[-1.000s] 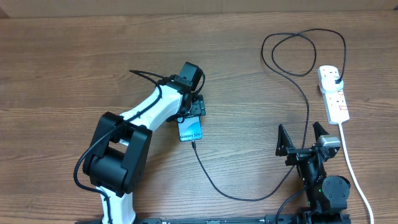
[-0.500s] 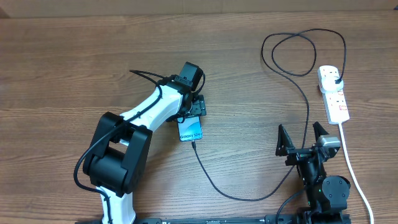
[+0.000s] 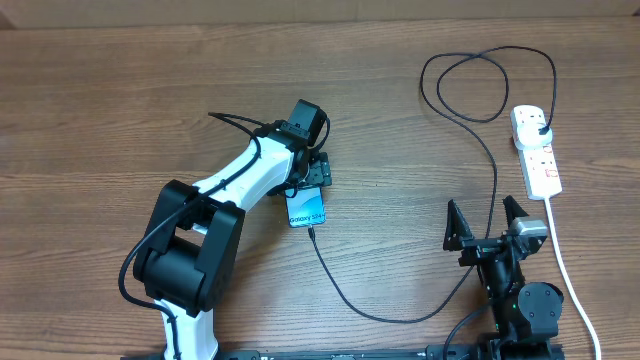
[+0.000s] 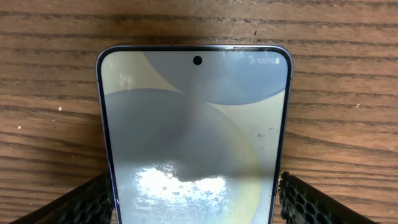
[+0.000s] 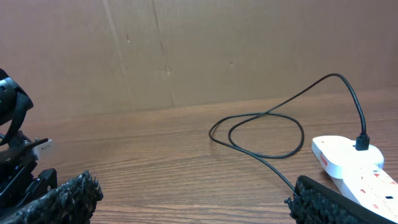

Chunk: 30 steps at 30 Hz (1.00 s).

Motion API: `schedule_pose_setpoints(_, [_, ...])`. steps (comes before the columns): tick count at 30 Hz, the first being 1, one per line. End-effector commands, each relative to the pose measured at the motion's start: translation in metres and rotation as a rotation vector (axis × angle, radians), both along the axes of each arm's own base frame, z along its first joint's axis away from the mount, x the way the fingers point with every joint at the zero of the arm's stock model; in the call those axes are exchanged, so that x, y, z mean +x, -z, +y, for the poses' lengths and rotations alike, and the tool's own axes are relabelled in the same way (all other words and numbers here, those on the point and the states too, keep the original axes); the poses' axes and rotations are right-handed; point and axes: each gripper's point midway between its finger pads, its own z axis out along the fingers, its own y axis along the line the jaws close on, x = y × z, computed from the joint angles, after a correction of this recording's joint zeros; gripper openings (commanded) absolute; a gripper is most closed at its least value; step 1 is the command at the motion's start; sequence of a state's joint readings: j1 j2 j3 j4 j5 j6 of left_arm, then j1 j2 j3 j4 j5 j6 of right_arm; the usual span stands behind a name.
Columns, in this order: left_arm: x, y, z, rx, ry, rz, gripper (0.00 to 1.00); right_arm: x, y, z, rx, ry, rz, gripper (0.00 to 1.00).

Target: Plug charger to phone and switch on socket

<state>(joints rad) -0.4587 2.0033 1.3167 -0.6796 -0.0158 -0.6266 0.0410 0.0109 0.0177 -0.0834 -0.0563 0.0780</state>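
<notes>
Nearest: right gripper (image 3: 479, 205), jaws wide apart, empty. Mid-table: phone (image 3: 307, 207) flat, screen lit, charger cable (image 3: 340, 285) tip at its near end. The left gripper (image 3: 311, 184) straddles the phone's far end; can't tell if it grips. Far right: power strip (image 3: 540, 160), black plug in it.

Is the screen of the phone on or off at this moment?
On. The phone shows a lit wallpaper and a battery reading in its top corner.
</notes>
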Motion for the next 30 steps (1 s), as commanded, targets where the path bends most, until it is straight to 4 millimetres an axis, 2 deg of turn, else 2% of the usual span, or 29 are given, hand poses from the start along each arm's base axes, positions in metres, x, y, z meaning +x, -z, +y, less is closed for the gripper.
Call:
schedule_pose_setpoints(1, [-0.0178, 0.0300, 0.0064, 0.027, -0.003, 0.086, 0.87, -0.0001, 0.0023, 0.0020, -0.001, -0.010, -0.001, 1.00])
schedule_pose_setpoints(23, [-0.0174, 0.0299, 0.0063, 0.027, -0.003, 0.084, 0.87, -0.0001, 0.0023, 0.0020, -0.001, -0.010, -0.001, 1.00])
schedule_pose_setpoints(30, [-0.0175, 0.0300, 0.0070, 0.031, -0.004, 0.084, 0.77, -0.0001, 0.0023, 0.0020, -0.001, -0.010, -0.001, 1.00])
